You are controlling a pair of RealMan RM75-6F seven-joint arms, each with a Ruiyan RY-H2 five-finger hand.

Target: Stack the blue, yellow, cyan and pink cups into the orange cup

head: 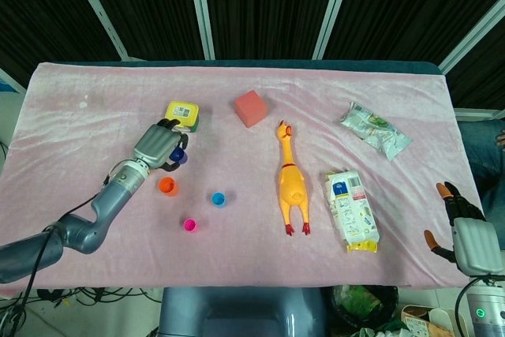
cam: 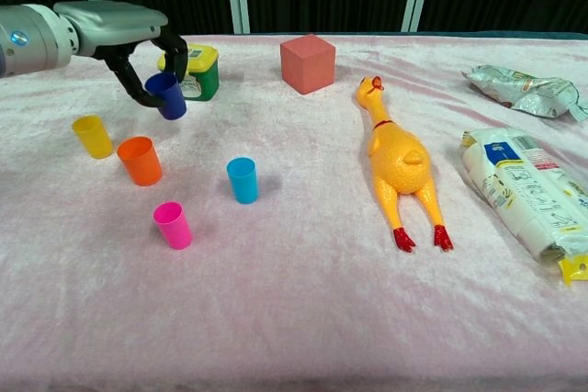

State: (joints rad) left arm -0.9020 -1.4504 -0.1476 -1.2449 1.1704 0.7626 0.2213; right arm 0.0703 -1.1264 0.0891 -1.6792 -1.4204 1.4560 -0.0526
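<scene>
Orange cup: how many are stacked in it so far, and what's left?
None yet: the orange cup stands empty. In hand: the left hand holds the blue cup raised off the cloth, behind the orange cup. Left: drop in the blue, then the yellow cup, cyan cup and pink cup, all standing separately. The right hand is idle.
</scene>
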